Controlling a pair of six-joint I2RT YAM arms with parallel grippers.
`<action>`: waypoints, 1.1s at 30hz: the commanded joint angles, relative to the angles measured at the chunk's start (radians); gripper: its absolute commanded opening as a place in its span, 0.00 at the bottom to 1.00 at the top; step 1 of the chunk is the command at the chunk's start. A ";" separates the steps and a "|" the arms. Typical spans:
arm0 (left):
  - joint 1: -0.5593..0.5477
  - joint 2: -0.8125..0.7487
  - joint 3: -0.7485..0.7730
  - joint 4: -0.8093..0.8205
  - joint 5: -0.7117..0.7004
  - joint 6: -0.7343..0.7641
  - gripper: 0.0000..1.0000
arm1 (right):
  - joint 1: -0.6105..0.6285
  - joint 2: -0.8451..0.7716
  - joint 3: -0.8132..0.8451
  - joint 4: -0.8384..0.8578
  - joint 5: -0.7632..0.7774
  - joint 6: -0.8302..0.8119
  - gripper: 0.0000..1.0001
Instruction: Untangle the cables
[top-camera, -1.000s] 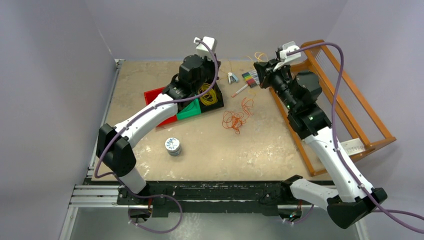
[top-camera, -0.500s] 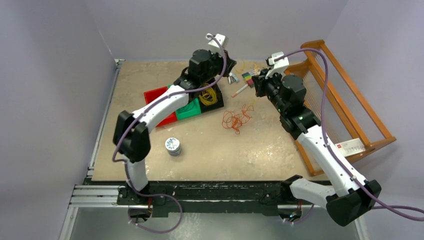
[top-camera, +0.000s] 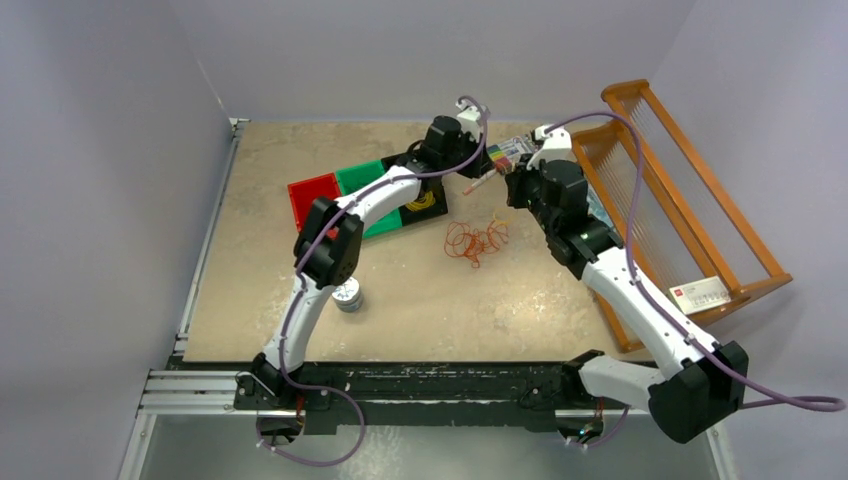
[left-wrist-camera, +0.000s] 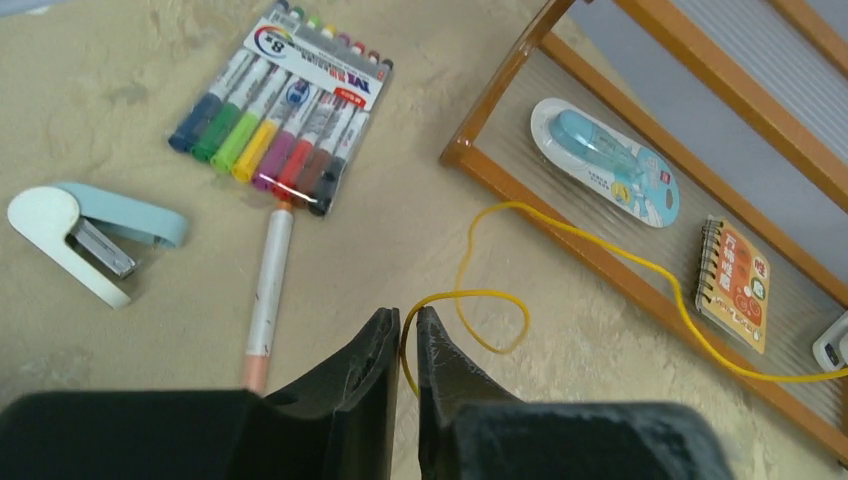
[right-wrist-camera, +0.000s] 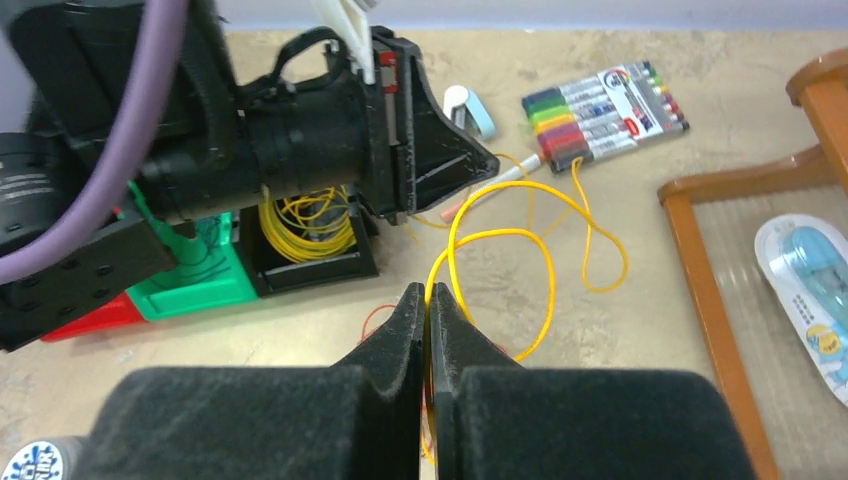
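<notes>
A thin yellow cable (left-wrist-camera: 490, 293) hangs in loops in the air between my grippers and runs to the right one. My left gripper (left-wrist-camera: 408, 315) is at it, jaws a narrow crack apart, with the cable running through the gap. My right gripper (right-wrist-camera: 428, 290) is shut on the same yellow cable (right-wrist-camera: 500, 232), facing the left gripper (right-wrist-camera: 490, 160) from close by. In the top view both grippers, left (top-camera: 472, 172) and right (top-camera: 512, 195), meet at the back centre. An orange-red cable tangle (top-camera: 472, 240) lies loose just in front. More yellow cable (right-wrist-camera: 305, 215) sits coiled in a black tray.
A marker pack (left-wrist-camera: 285, 105), a loose marker (left-wrist-camera: 268, 290) and a pale blue stapler (left-wrist-camera: 90, 235) lie at the back. The wooden rack (top-camera: 690, 200) on the right holds a correction tape (left-wrist-camera: 605, 160) and a small notebook (left-wrist-camera: 735, 280). Red (top-camera: 315, 195) and green (top-camera: 365, 180) trays and a tin (top-camera: 347, 296) sit left.
The left arm swung right from over the black tray to the spot by the markers. The right arm came down. The left jaws eased a crack apart.
</notes>
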 joint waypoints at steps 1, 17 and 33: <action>0.004 -0.084 -0.044 0.057 -0.002 0.003 0.15 | -0.014 0.017 -0.003 0.016 0.110 0.062 0.00; 0.029 -0.461 -0.605 0.314 -0.092 -0.010 0.64 | -0.118 0.066 0.003 0.016 0.059 0.078 0.00; -0.032 -0.419 -0.847 0.744 0.202 -0.058 0.65 | -0.168 0.048 0.041 0.018 -0.117 0.115 0.00</action>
